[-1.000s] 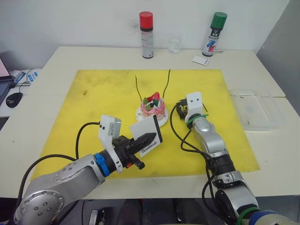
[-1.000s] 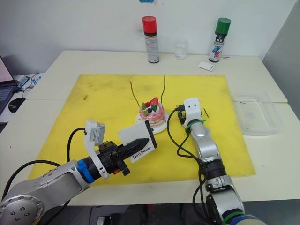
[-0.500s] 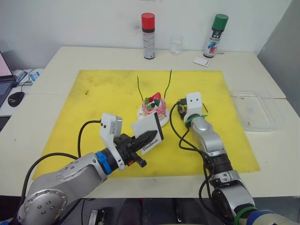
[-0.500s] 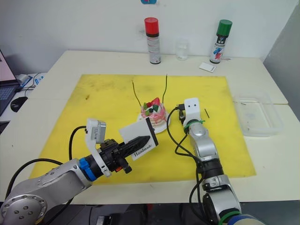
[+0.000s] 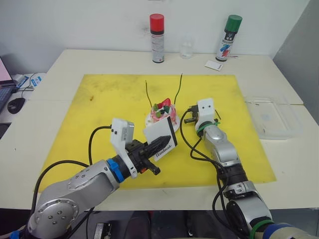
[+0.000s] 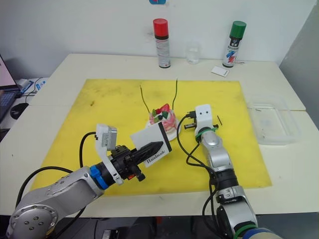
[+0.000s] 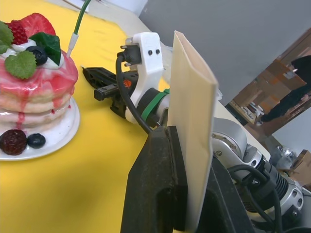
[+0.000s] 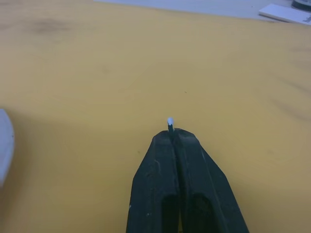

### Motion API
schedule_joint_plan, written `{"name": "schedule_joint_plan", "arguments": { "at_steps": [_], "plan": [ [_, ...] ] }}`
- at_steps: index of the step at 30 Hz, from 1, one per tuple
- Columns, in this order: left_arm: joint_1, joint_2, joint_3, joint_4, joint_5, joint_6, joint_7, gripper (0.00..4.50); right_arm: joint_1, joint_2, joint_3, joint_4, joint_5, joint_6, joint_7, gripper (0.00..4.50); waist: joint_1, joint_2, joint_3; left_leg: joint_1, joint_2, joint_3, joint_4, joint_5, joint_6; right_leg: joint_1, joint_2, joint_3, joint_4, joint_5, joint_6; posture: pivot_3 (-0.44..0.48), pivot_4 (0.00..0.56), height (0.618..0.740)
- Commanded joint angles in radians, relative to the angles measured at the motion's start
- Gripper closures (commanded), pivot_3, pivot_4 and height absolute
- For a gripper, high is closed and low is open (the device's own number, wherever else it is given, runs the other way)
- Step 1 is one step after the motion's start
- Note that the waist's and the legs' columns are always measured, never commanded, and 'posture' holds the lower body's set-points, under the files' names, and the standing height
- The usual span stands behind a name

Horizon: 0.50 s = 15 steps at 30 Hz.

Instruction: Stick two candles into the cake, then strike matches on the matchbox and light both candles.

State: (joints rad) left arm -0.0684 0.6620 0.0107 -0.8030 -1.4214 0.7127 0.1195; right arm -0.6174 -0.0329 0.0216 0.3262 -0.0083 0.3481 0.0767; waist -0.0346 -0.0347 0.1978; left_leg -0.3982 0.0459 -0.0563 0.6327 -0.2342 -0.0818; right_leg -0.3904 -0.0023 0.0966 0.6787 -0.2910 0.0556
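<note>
the matchbox carries the printed word "handmade" along its lower edge and a black strip down its right edge. it sits just below the centre of the left eye view, held upright and tilted above the yellow mat. the left gripper has its fingers clenched on the box, one black finger lying across its printed face and the other behind it.

just above the matchbox, near the middle of the frame, the cake stands on its small white plate, with strawberry and green bits on top. the two candles rise from it, one leaning to the left and one to the right, both thin and green.

right of the cake, the right gripper points toward the back of the table. in the right wrist view its fingers are pressed together on a match, whose pale tip pokes out just past the fingertips, above bare yellow mat. another match lies on the mat right of that wrist's white camera block.

at the top of the frame, on the tabletop, stand a red-capped spray can, a small clear glass and a green-capped spray can; their labels cannot be read. a small white card lies beside the green-capped can. a clear plastic tray sits at the right edge, and a computer mouse at the far left.
</note>
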Motion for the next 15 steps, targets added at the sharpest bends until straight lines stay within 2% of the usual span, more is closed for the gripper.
{"name": "schedule_joint_plan", "arguments": {
  "at_steps": [1, 5, 9, 13, 15],
  "plan": [
    [0.001, -0.002, 0.011, -0.005, 0.022, -0.01, -0.014, 4.5, -0.009, -0.051, -0.029, -0.075, 0.034, 0.03, 0.058, 4.46, 0.002, 0.0, 0.0, 0.0, 0.0, 0.0, 0.0, 0.0, 0.0, 0.0, 0.0, 0.0, 0.0, 0.0, 0.0, 0.0, 0.15, 0.74],
    [0.006, -0.002, 0.014, -0.004, 0.028, -0.01, -0.024, 4.5, -0.03, -0.141, -0.03, -0.169, 0.108, 0.092, 0.209, 4.46, 0.003, 0.001, 0.001, -0.001, 0.0, 0.0, 0.0, 0.0, 0.0, -0.001, 0.0, 0.0, -0.001, 0.0, 0.0, 0.0, 0.15, 0.74],
    [0.013, 0.001, 0.011, -0.001, 0.033, -0.005, -0.046, 4.5, -0.024, -0.313, 0.033, -0.301, 0.222, 0.132, 0.547, 4.46, 0.002, 0.002, 0.001, -0.001, 0.0, 0.0, -0.002, 0.0, 0.0, -0.001, 0.0, 0.0, -0.001, 0.0, 0.0, 0.0, 0.15, 0.74],
    [0.028, 0.014, 0.019, 0.015, 0.024, 0.005, -0.082, 4.5, 0.025, -0.547, 0.104, -0.391, 0.279, 0.03, 0.928, 4.46, 0.002, 0.003, 0.002, -0.001, 0.0, 0.0, -0.003, 0.0, 0.0, -0.001, 0.0, 0.0, -0.003, 0.0, 0.0, 0.0, 0.15, 0.74],
    [0.029, 0.01, 0.03, 0.034, -0.002, 0.002, -0.08, 4.5, 0.03, -0.633, 0.121, -0.386, 0.266, -0.048, 1.031, 4.46, 0.002, 0.003, 0.002, -0.001, 0.0, 0.0, -0.003, 0.0, 0.0, -0.001, 0.0, 0.0, -0.004, 0.0, 0.0, 0.0, 0.15, 0.74]
  ]
}}
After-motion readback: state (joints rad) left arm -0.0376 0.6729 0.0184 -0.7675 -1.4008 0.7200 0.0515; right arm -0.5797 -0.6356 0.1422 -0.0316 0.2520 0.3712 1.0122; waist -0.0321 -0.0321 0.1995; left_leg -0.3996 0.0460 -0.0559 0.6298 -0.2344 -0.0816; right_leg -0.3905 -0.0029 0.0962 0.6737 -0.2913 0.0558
